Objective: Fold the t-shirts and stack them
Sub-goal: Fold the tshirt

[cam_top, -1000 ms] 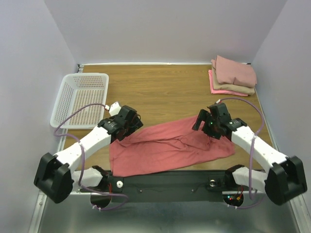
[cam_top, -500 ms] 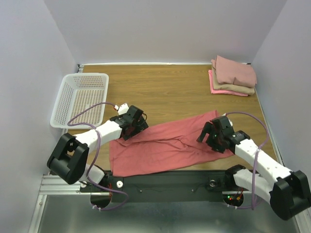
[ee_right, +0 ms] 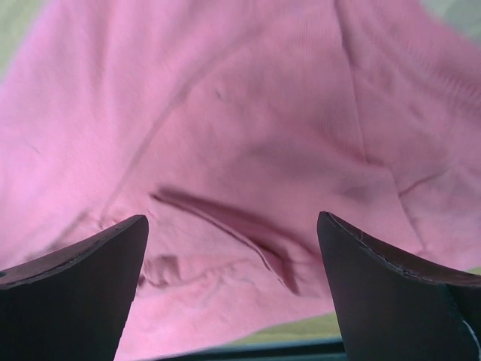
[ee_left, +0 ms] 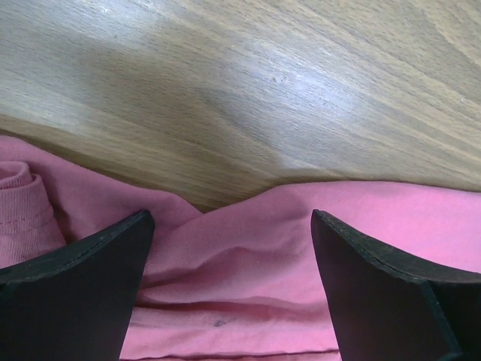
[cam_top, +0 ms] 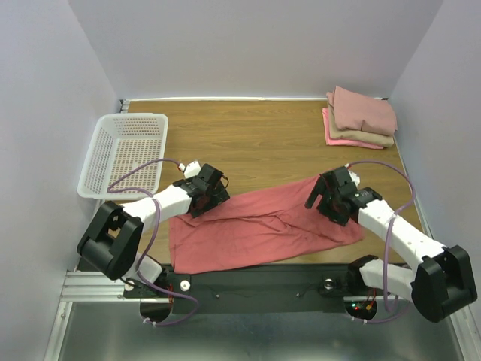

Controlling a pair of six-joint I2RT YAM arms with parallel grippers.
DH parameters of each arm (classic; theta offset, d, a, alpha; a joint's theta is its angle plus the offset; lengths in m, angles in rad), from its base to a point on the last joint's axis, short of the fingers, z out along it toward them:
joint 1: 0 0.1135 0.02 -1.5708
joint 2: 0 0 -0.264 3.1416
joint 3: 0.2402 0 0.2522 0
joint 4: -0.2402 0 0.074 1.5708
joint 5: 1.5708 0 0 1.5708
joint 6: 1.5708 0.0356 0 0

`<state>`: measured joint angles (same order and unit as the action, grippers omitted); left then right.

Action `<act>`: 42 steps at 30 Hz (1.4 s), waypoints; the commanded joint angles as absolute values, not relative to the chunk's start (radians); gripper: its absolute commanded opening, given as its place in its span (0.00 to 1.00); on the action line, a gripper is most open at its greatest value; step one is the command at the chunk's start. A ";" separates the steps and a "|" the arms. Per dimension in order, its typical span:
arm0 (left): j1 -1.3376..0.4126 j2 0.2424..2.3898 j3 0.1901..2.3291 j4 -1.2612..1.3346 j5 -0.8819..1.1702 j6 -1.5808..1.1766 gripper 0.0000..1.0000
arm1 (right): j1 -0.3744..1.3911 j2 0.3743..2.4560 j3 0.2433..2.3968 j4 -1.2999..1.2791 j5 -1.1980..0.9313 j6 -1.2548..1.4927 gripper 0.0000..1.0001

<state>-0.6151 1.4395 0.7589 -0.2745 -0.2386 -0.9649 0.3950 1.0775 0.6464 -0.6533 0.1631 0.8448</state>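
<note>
1. White basket (cam_top: 124, 150) sits at the left edge of the surface (cam_top: 255, 135).
2. Left claw (cam_top: 206, 195): jaws spread wide, gripping nothing, low over the far left edge of the coral-red shirt (cam_top: 255, 229), with the arm reaching low from the near left corner.
3. The shirt lies rumpled along the near edge.
4. Right claw (cam_top: 325, 201): spread wide too, empty, over the shirt's right end, elbow bent.
5. Folded t-shirts (cam_top: 361, 119) are stacked in the far right corner.

The left arm (cam_top: 154, 204) stretched low from its near base toward the right, elbow bent by the left edge. The left gripper (cam_top: 207, 192) pointed down, jaws spread wide (no contact visible between them). The right arm (cam_top: 394, 229) angled far and left, and the right gripper (cam_top: 329, 199) gaped equally wide.
</note>
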 commanded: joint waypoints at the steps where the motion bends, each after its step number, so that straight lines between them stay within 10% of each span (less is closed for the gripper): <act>1: -0.617 1.442 0.744 -0.293 -0.265 -0.954 0.98 | 0.402 1.129 0.729 -0.631 0.297 0.839 1.00; 14: -0.618 1.370 0.634 -0.345 -0.239 -0.999 0.98 | 0.403 1.739 0.948 -0.332 0.224 0.698 1.00; 28: -0.816 1.339 0.497 -0.183 0.030 -1.228 0.98 | 0.403 2.533 1.926 -0.304 -0.167 0.356 1.00; 42: -1.123 1.402 0.761 -0.445 -0.155 -1.356 0.98 | 0.402 2.654 2.316 -0.342 -0.305 0.192 1.00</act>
<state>-1.1210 1.4425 0.7250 -0.1844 -0.0624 -1.3087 0.4004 2.6713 2.3459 -0.2005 -0.2607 0.2337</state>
